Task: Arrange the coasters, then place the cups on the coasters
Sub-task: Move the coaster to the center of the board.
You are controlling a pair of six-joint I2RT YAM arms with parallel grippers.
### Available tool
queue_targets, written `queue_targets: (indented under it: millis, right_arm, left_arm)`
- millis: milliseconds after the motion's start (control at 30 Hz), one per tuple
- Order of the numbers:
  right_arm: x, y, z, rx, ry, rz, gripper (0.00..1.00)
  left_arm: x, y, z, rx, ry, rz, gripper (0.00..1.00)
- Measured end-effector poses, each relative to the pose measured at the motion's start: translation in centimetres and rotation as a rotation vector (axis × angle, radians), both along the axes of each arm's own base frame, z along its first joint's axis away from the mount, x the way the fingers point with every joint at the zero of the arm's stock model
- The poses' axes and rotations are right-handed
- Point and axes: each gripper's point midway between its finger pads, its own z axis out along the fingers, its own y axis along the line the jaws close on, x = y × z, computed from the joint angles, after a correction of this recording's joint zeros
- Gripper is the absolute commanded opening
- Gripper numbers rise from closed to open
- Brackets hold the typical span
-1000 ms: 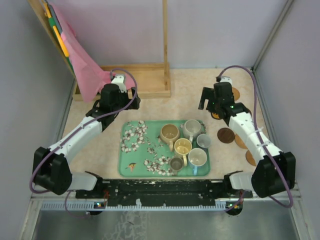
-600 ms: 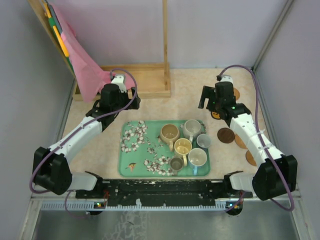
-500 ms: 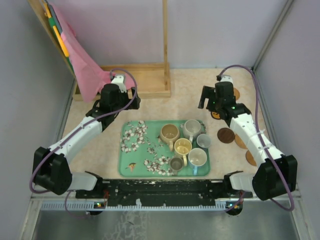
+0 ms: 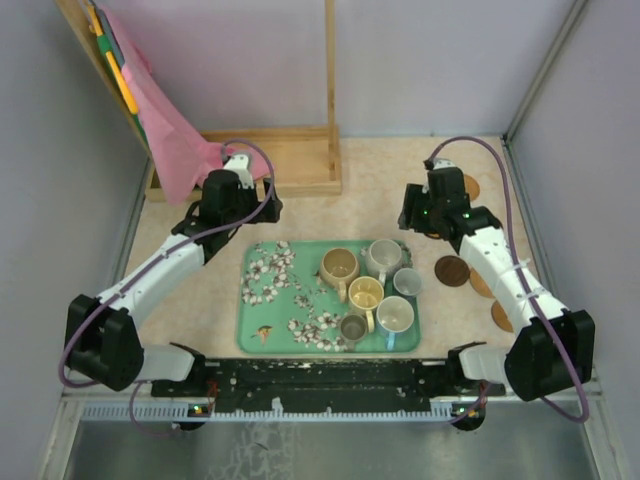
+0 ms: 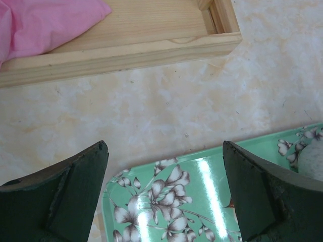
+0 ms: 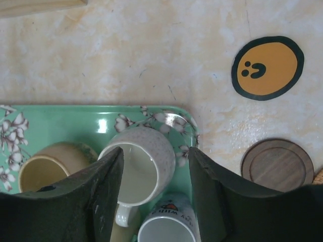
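Tray [image 5: 212, 174] under wide left end effector [image 5: 165, 149]; right end effector [image 6: 155, 154] half-open, empty, above grey cup [image 6: 150, 166].

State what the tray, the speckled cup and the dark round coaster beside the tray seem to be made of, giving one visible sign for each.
Tray: likely glossy plastic or melamine; glare streaks.
Speckled cup: probably glazed ceramic; smooth speckled wall.
Dark coaster: seemingly matte wood; grain lines.

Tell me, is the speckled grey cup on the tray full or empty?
Empty: the right wrist view looks into the grey cup, standing upright on the tray, and shows only a bare pale inside.
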Motion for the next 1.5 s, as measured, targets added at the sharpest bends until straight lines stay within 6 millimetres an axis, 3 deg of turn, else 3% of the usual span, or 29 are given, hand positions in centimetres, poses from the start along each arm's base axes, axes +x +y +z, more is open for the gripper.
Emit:
queue_targets:
  millis: [200,533,767,967,1100,1267,1500]
  right_arm:
    - [-0.9,0.9,-0.6,0.028,0.036,0.044,0.44]
    - [-2.6,2.2,-3.6,0.002,0.135,0.093,0.42]
    - [-2.8,1.3,-4.4,-0.03,0.148,0.044,0.42]
    - [-2.2,-0.4,-4.4,-0.083,0.127,-0.046,0.41]
    - [-1.2,-2.9,-4.3,-0.094,0.123,-0.144,0.41]
    - [1.6,-6.6,-4.4,-0.13,0.126,-0.287,0.41]
    - [5.3,-8.6,-6.6,-0.162,0.177,-0.362,0.41]
  left_arm:
    - [-0.4,-0.2,-0.6,-0.007,0.022,-0.014,0.99]
    - [-0.5,-0.3,-0.8,-0.011,0.03,-0.018,0.99]
    - [-0.7,-0.3,-1.1,-0.008,0.038,-0.019,0.99]
    - [-0.7,-0.4,-1.1,-0.01,0.039,-0.024,1.0]
    - [-0.8,-0.4,-1.1,-0.012,0.04,-0.027,1.0]
    - [-0.8,-0.6,-1.1,-0.018,0.043,-0.036,0.99]
    - [-0.9,-0.7,-1.2,-0.022,0.046,-0.042,1.0]
